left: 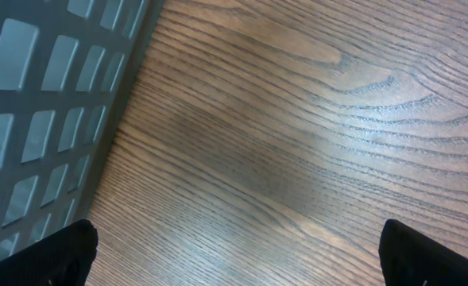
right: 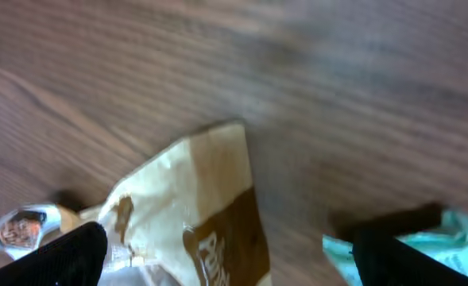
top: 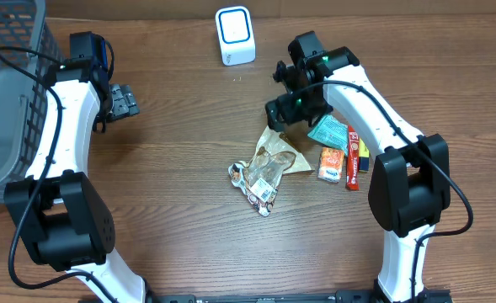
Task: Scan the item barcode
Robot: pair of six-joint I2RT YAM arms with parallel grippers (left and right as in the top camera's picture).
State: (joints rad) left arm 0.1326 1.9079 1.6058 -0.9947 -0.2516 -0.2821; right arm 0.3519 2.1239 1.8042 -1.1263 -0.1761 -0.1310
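Closest to the desk's (top: 172, 244) front edge, a little right of the middle, lies a clear crinkled snack packet (top: 260, 181) with printed pictures. Just to its right are an orange packet (top: 332, 163) and a red stick packet (top: 352, 162), side by side, and a yellow item (top: 364, 150) shows at the red one's far side.

Just behind the clear packet and touching it is the tan-and-brown packet (top: 283, 154), flat on the wood. My right end effector (right: 226, 242) hangs over its far end with the fingers (right: 75, 254) spread wide apart and nothing between them; the tan packet shows below the gap. A teal packet (top: 329, 132) lies just beside it on the right, reaching under my right arm.

On the left side of the desk, well apart from the pile, my left end effector (top: 125, 101) stands fully apart over bare wood, gripping nothing. The grey mesh basket (top: 16, 50) fills the far-left corner next to it.

At the far edge, near its middle, sits the white barcode scanner (top: 234, 35) with a blue-ringed face, well apart from every packet.
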